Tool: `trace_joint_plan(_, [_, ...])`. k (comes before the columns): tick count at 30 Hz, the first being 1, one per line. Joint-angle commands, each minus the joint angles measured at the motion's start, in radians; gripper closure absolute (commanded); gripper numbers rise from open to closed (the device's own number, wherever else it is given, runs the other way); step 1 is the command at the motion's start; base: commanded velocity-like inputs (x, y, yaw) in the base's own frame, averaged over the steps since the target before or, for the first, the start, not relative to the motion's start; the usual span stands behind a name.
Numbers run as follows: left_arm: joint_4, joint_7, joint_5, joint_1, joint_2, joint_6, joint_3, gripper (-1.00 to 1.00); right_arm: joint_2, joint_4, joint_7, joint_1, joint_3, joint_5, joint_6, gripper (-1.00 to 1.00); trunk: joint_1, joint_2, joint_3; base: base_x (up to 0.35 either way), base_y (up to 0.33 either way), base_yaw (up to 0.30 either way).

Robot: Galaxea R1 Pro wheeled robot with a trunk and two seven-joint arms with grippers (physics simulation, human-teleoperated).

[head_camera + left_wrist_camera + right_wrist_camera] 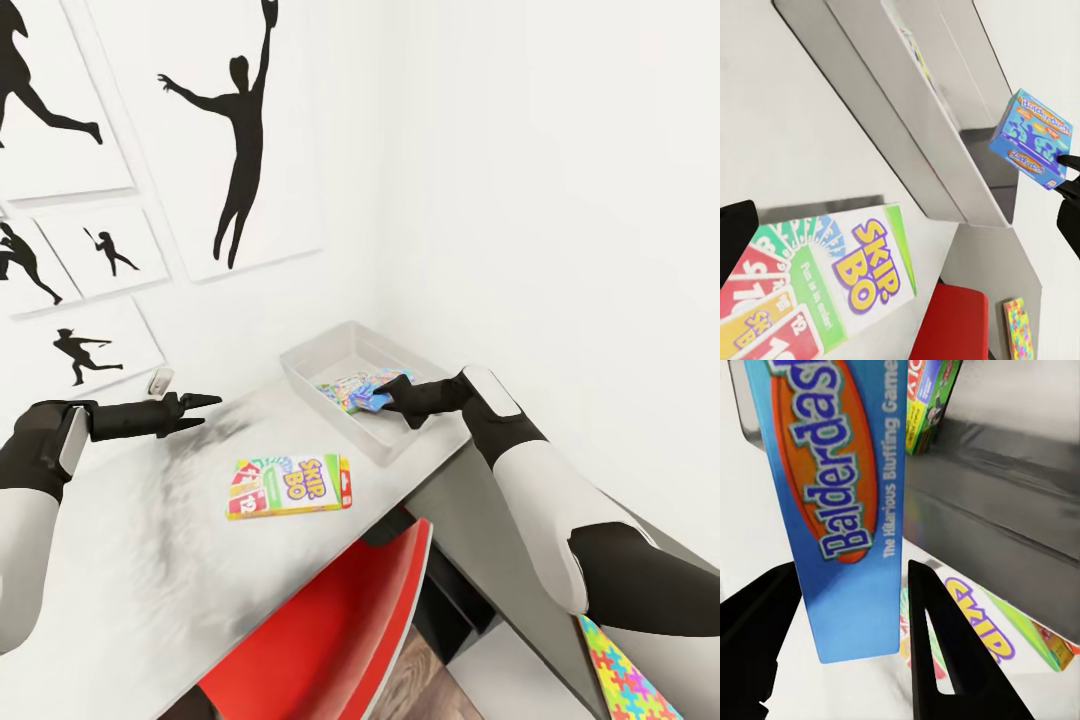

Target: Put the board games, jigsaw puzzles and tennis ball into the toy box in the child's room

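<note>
The pale grey toy box (312, 352) sits in the table's far corner against the wall, with a colourful game box (343, 388) inside it. My right gripper (383, 403) is shut on a blue Balderdash board game (832, 495), held upright over the inside of the box. From the left wrist the blue game (1035, 139) hangs over the bin. A Skip-Bo board game (290, 487) lies flat on the light grey table (150, 560). My left gripper (208, 410) hovers open and empty above the table, left of Skip-Bo. A jigsaw puzzle (625, 675) lies at the lower right.
A red chair (330, 630) is tucked under the table's front edge below Skip-Bo. White walls with black silhouette pictures (235, 130) close in behind and right of the toy box. A small white object (160, 380) sits by the wall near my left gripper.
</note>
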Motion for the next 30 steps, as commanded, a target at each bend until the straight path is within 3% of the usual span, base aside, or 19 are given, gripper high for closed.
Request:
trace_joint_plan(1, [0.0,0.001,0.005,-0.001,0.0,0.008,0.001,-1.0,0.0,-0.001,-0.011,-0.001,0.002,-0.011,-0.002,1.0,0.0,-0.001,-0.001,0.027,0.0,0.0])
trace_joint_plan(5, [0.0,0.001,0.005,-0.001,0.0,0.008,0.001,-1.0,0.0,-0.001,-0.011,-0.001,0.002,-0.011,-0.001,1.0,0.0,-0.001,-0.001,0.012,0.0,0.0])
trace_joint_plan(6, [0.0,0.001,0.005,-0.001,0.0,0.008,0.001,-1.0,0.0,-0.001,-0.011,-0.001,0.002,-0.011,-0.001,-1.0,0.0,-0.001,-0.001,0.005,0.0,0.0])
trace_joint_plan(30, [0.0,0.001,0.005,-0.001,0.0,0.008,0.001,-1.0,-0.003,-0.001,-0.011,-0.014,0.004,-0.011,0.002,-1.0,0.0,-0.001,-0.001,0.0,0.0,0.0])
